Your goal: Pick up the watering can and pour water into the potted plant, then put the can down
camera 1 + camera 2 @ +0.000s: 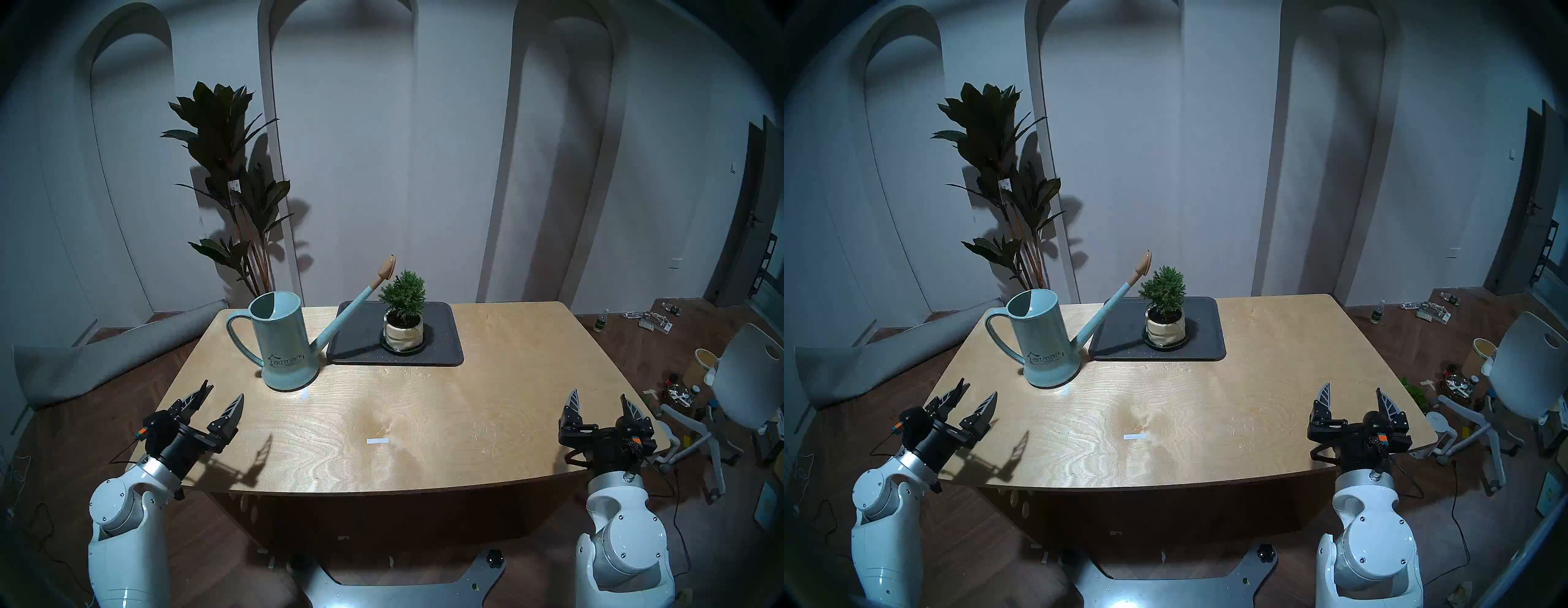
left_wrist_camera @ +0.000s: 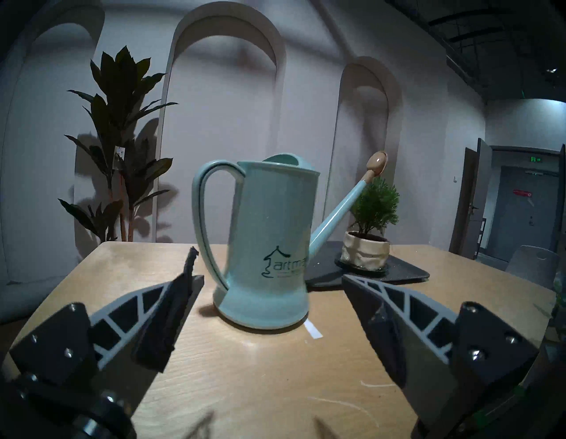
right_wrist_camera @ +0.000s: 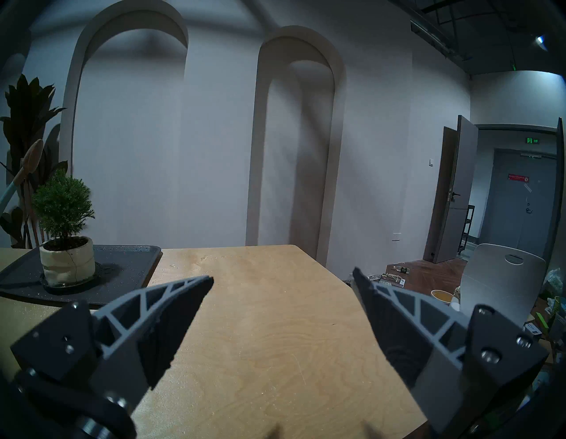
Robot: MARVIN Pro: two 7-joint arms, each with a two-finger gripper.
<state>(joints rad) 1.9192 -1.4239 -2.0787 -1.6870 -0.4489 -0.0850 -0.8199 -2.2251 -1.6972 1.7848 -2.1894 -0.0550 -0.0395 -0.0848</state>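
Setting: pale wooden table (image 1: pixel 424 407) before a grey wall with arched niches.

Watering can (image 1: pixel 285 342): pale teal, upright, table's far left; loop handle (image 1: pixel 237 339) facing left, thin spout (image 1: pixel 348 312) rising right over the dark tray (image 1: pixel 445 339). Likely rigid, smooth, heavier if filled; best held at the handle.

Potted plant (image 1: pixel 403 312): small conifer, cream pot, black saucer, on the tray, just right of the rose.

Left gripper (image 1: pixel 220 405): fingers apart, empty, near the can, not touching.

Right gripper (image 1: pixel 600 401): fingers apart, empty, well apart from both.

Floor plant (image 1: pixel 229 178): behind the table.
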